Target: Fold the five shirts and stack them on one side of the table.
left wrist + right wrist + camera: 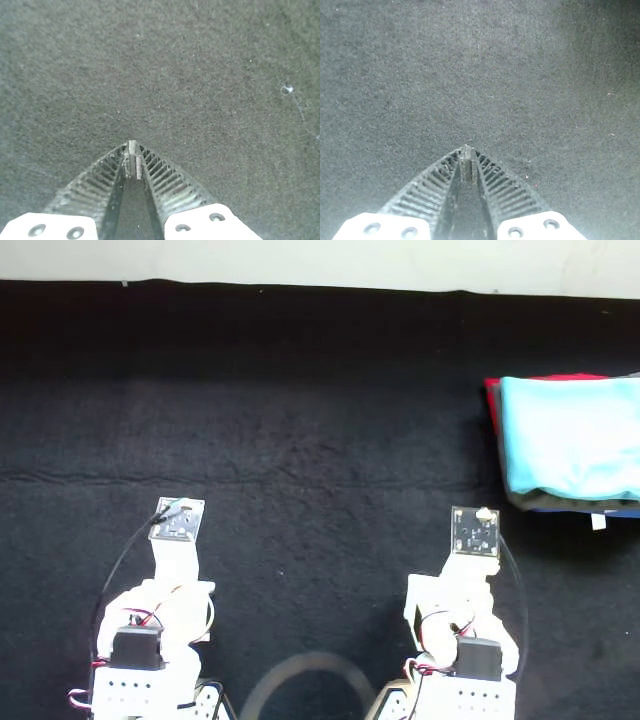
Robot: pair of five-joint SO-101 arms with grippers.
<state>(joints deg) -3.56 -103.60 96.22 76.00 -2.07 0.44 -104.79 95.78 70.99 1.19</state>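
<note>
From where I stand, the left arm [160, 610] sits drawn in at about seven o'clock on the black worktop [320, 420]. Its left hand [131, 155] is pressed together, the ribbed fingers meeting at the tip with nothing between them, pointing down at bare dark cloth. Moving across, the right arm [462, 625] is at about five o'clock in much the same tucked pose. The right hand [466, 159] is likewise closed up on nothing above plain worktop. Well apart from both, out at three o'clock by the worktop's edge, lies the stack [565, 455] of folded shirts. A light blue shirt [575, 435] is on top, with a red shirt [493, 390] peeping out along its nine o'clock and twelve o'clock sides. A grey layer [540, 503] and a dark blue layer [622, 512] show beneath on the six o'clock side, where a small white tag [598, 522] sticks out. I can count four colours. Whether a fifth shirt lies hidden in the pile I cannot tell, since the stack runs out of sight on its far side. Every shirt I can see is in that pile, so I judge the folding and stacking to be at its last step, or already done, with both arms parked. If anything is left, it looks like squaring up the overhanging edges. That would call for the right arm, the nearer one, to open its hand and reach out toward three o'clock.
</note>
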